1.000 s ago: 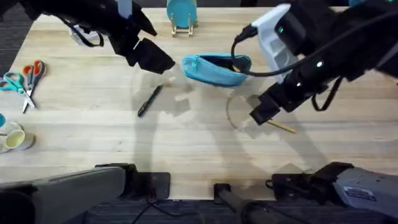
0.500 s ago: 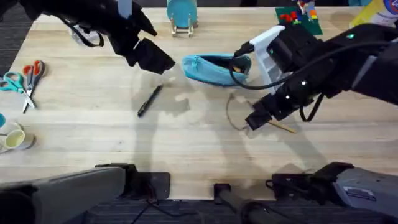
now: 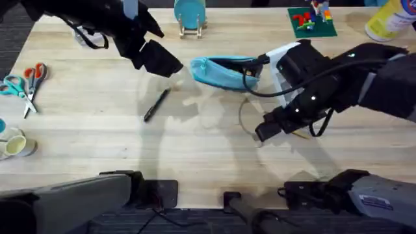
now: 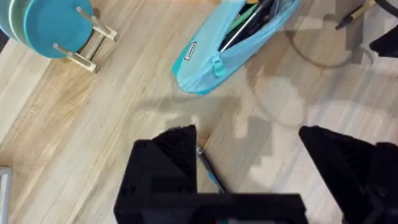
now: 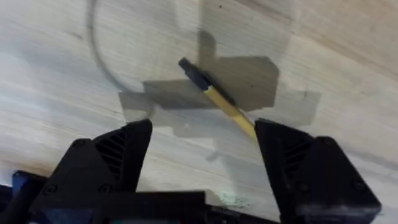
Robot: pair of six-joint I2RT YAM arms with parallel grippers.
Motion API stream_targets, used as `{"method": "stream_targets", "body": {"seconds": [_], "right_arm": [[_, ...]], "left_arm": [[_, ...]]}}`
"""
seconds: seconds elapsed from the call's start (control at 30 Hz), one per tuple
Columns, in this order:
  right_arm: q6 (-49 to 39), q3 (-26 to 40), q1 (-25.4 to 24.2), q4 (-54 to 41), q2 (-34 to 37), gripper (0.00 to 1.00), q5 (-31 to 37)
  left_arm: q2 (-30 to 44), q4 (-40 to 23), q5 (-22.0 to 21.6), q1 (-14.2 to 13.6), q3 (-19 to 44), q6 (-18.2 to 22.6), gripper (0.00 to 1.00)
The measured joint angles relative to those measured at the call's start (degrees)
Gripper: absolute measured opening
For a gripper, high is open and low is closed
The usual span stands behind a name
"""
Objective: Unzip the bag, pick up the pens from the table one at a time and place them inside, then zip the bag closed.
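Note:
The light blue bag [image 3: 221, 71] lies on the table [image 3: 195, 149] at the back middle. Its zipper is open, and dark slim things show inside the bag [image 4: 231, 45]. The black pen [image 3: 156, 104] lies left of the bag, below my open left gripper [image 3: 168, 65], and its tip [image 4: 208, 169] shows between the left fingers [image 4: 165, 165]. My right gripper [image 3: 263, 130] hovers open low over the yellow pen [image 3: 300, 134], in front of the bag. The yellow pen's black end [image 5: 194, 71] points away from the jaws of the right gripper [image 5: 204, 127], which straddle the shaft.
Orange- and teal-handled scissors [image 3: 26, 81] and cups lie at the left edge. A teal disc on a wooden stand [image 3: 190, 16] stands behind the bag. A green brick plate [image 3: 312, 21] and a yellow bottle [image 3: 385, 19] sit back right.
My right arm has dropped lower and its gripper has shifted slightly toward the near edge, over the yellow pen. The left arm, bag and black pen have not moved.

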Motion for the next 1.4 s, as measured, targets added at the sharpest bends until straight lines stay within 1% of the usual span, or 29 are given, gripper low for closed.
{"method": "stream_targets", "body": {"seconds": [0.13,0.37,0.4,0.47,0.57,0.6,0.63,0.67,0.7,0.77,0.8,1.2,1.3,1.4], "right_arm": [[1.6,-0.2,0.0,0.3,1.6,0.997,-0.5],[2.8,-0.3,0.0,0.4,6.6,0.997,-0.6],[2.9,-0.1,0.0,0.3,6.8,0.993,-0.6],[3.0,0.2,0.0,0.2,7.3,0.951,-0.6],[3.0,0.3,0.0,0.1,7.3,0.814,-0.8],[3.2,0.3,0.0,0.2,7.3,0.733,-0.8],[3.1,0.3,0.0,0.2,7.3,0.626,-0.9],[3.1,0.3,0.0,0.2,7.3,0.491,-0.9],[3.2,0.3,0.0,0.2,7.3,0.332,-1.3],[3.3,0.3,0.1,0.2,7.3,0.085,-2.4],[3.4,0.3,0.2,0.0,7.3,0.050,-2.7],[3.3,1.7,0.2,-1.4,8.3,0.033,-2.7],[3.2,3.5,0.2,-2.1,8.3,0.033,-1.2],[2.6,7.1,0.2,-4.4,8.3,0.033,1.5]], "left_arm": [[0.0,0.0,0.0,0.0,0.0,0.0,0.996],[0.0,0.0,0.0,0.0,0.0,0.0,0.995],[0.0,0.0,0.0,0.0,0.0,0.0,0.995],[0.0,0.0,0.0,0.0,0.0,0.0,0.995],[0.0,0.0,0.0,0.0,0.0,0.0,0.995],[0.0,0.0,0.0,0.0,0.0,0.0,0.995],[0.0,0.0,0.0,0.0,0.0,0.0,0.995],[0.0,0.0,0.0,0.0,0.0,0.0,0.995],[0.0,0.0,0.0,0.0,0.0,0.0,0.995],[0.0,0.0,0.0,0.0,0.0,0.0,0.995],[0.0,0.0,0.0,0.0,0.0,0.0,0.995],[0.0,0.0,0.0,0.0,0.0,0.0,0.995],[0.0,0.0,0.0,0.0,0.0,0.0,0.995],[0.0,0.0,0.0,0.0,0.0,0.0,0.995]]}}
